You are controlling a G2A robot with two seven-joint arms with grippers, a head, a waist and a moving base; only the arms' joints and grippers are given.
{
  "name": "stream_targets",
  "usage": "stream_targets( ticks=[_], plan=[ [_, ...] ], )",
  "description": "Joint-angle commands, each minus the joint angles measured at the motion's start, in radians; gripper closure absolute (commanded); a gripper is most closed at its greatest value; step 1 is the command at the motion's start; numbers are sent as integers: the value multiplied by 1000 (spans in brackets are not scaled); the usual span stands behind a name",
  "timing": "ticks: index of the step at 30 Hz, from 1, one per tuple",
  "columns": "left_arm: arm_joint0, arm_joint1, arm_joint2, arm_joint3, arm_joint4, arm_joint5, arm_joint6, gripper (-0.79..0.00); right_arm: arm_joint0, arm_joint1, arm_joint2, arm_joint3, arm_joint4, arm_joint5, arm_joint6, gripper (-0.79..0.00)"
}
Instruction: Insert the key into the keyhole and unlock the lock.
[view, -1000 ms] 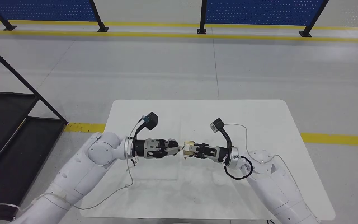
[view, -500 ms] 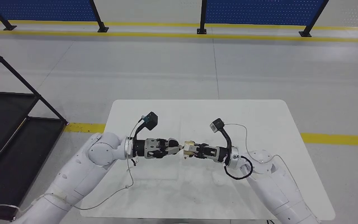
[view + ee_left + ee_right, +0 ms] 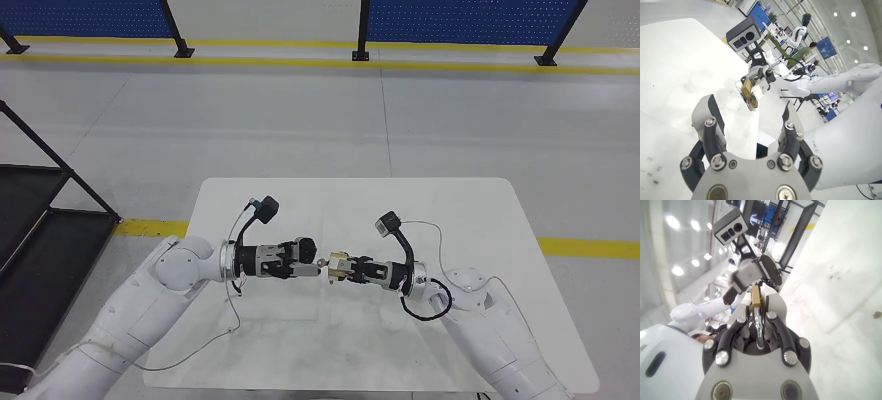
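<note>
Above the middle of the white table (image 3: 450, 210), my right gripper (image 3: 345, 268) is shut on a brass padlock (image 3: 336, 263). In the right wrist view the padlock (image 3: 755, 294) stands between the fingers with its silver shackle (image 3: 758, 323) pointing back into the gripper (image 3: 756, 301). A silver key (image 3: 750, 103) sticks out of the padlock (image 3: 747, 89) at its free end. My left gripper (image 3: 311, 259) faces that end a short way off, open and holding nothing. Its fingers (image 3: 714, 108) stand wide apart just short of the key, without touching it.
A black metal rack (image 3: 40, 230) stands on the floor left of the table. Blue barrier panels (image 3: 90, 15) line the far side of the room. Small dark specks (image 3: 651, 170) mark the table near the left arm.
My left gripper has opened, letting go of the key, turned at the wrist and drawn back slightly from the padlock. The right arm holds still.
</note>
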Motion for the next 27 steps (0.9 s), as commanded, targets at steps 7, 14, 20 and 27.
stream_targets(
  ticks=[7,14,20,27],
  plan=[
    [-9,-2,5,12,-51,44,-47,-203,0,0,0,0,0,0,0,0],
    [-14,-6,7,17,-59,54,-59,-145,0,0,0,0,0,0,0,0],
    [-18,-9,13,21,-63,59,-68,-145,0,0,0,0,0,0,0,0],
    [-25,-15,22,30,-72,66,-78,0,0,0,0,0,0,0,0,0]
  ],
)
